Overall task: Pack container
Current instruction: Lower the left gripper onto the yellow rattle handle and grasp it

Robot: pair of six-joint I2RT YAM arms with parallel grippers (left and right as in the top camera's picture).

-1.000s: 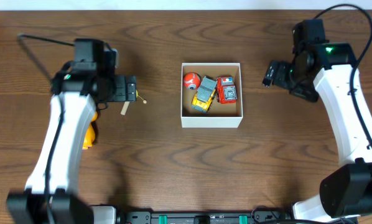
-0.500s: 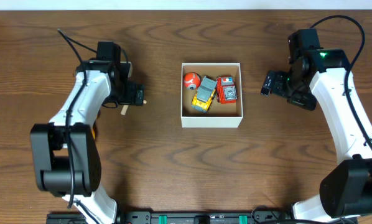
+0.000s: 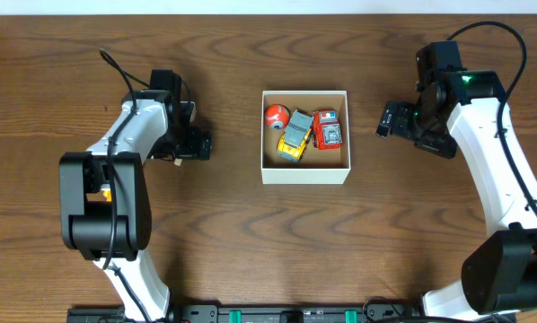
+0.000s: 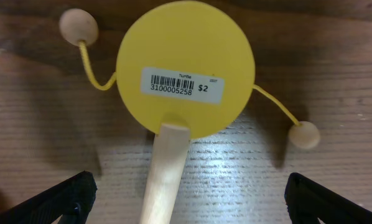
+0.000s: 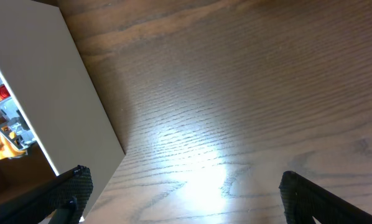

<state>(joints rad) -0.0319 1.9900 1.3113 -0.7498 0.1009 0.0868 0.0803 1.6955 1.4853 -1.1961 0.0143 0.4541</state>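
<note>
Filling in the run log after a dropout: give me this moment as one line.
left gripper: open over yellow drum toy | right gripper: open beside container | container: red ball, yellow car, red car

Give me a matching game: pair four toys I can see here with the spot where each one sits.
Things:
1. red ball
2. red car
3. yellow-and-grey car
4. yellow drum toy

Places:
a. on the table, outside the container
b. right side of the container
c. upper left corner of the container, seen from overhead
d. middle of the container, between two other toys

Pairs: 1-c, 2-b, 3-d, 4-a.
</note>
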